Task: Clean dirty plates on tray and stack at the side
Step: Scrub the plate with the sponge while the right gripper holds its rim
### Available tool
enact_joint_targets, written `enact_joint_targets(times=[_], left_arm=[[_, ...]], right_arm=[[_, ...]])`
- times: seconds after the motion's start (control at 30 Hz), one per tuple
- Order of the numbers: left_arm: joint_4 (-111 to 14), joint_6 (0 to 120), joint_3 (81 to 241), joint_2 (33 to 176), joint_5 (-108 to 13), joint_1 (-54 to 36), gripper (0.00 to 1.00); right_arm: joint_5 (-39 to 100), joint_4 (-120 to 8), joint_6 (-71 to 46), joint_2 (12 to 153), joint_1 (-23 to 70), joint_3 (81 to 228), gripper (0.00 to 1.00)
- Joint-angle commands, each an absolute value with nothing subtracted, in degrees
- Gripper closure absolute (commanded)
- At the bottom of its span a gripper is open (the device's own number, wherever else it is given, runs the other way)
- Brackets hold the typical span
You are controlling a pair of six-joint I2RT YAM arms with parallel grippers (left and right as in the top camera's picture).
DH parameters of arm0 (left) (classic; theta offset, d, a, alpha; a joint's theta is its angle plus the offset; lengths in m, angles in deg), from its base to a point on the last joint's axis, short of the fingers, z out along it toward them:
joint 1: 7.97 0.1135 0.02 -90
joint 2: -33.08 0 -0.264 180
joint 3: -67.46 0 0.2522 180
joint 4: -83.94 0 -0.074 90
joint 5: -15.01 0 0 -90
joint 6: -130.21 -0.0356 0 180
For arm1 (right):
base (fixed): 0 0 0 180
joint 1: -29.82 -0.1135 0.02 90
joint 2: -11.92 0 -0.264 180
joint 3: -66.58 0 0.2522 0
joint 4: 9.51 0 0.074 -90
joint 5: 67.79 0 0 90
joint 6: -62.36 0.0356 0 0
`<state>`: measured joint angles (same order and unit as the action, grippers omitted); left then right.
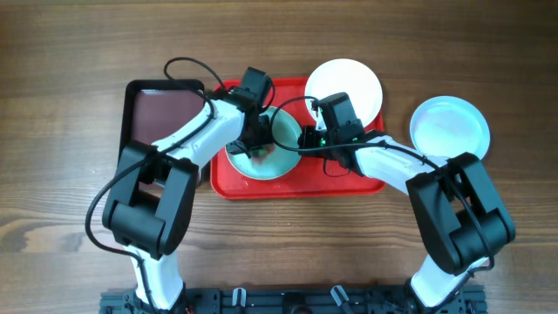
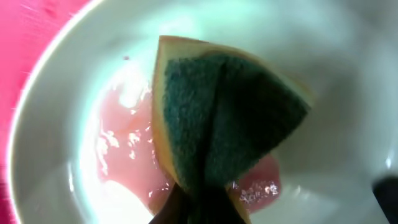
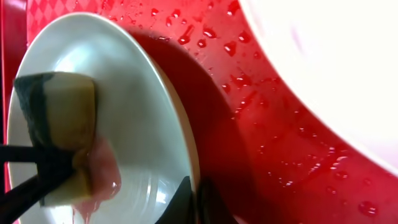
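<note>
A pale blue plate (image 1: pixel 281 131) lies on the red tray (image 1: pixel 349 183), tilted up at its right side. My left gripper (image 1: pixel 259 150) is shut on a yellow and green sponge (image 2: pixel 230 118), which presses into a pink watery smear (image 2: pixel 124 149) at the plate's centre. The right gripper (image 3: pixel 198 199) is shut on the plate's rim (image 3: pixel 186 143), one finger inside and one beneath. A white plate (image 1: pixel 349 83) rests on the tray's back right corner. Another pale blue plate (image 1: pixel 449 126) sits on the table to the right of the tray.
A dark maroon tray (image 1: pixel 161 109) with a black rim lies left of the red tray. Water drops and red streaks cover the red tray floor (image 3: pixel 267 124). Both arms reach in over the tray's left and right sides.
</note>
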<state>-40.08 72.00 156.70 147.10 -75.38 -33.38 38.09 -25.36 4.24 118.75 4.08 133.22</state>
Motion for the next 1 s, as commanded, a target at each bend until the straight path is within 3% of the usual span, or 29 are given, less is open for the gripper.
enact_joint_targets(times=[0.0, 0.1, 0.4, 0.83, 0.97], left_arm=[[-37.9, 75.8, 154.5, 150.0, -93.6, -32.3, 0.96], [-34.1, 71.7, 154.5, 150.0, -87.4, -32.9, 0.96], [-28.2, 52.8, 154.5, 150.0, -49.0, -33.1, 0.96], [-40.6, 56.9, 155.3, 150.0, -43.0, -27.5, 0.96], [-38.8, 64.9, 158.6, 149.5, -58.1, -24.2, 0.96]], right_arm=[[39.9, -25.7, 4.1, 120.1, 3.7, 133.9, 0.96], [40.0, -25.7, 4.1, 120.1, 3.8, 133.9, 0.96], [43.3, -26.5, 4.5, 120.1, 6.3, 133.9, 0.96], [44.6, -26.9, 4.5, 120.1, 6.3, 133.9, 0.96], [44.6, -27.0, 5.4, 120.1, 6.3, 133.9, 0.96]])
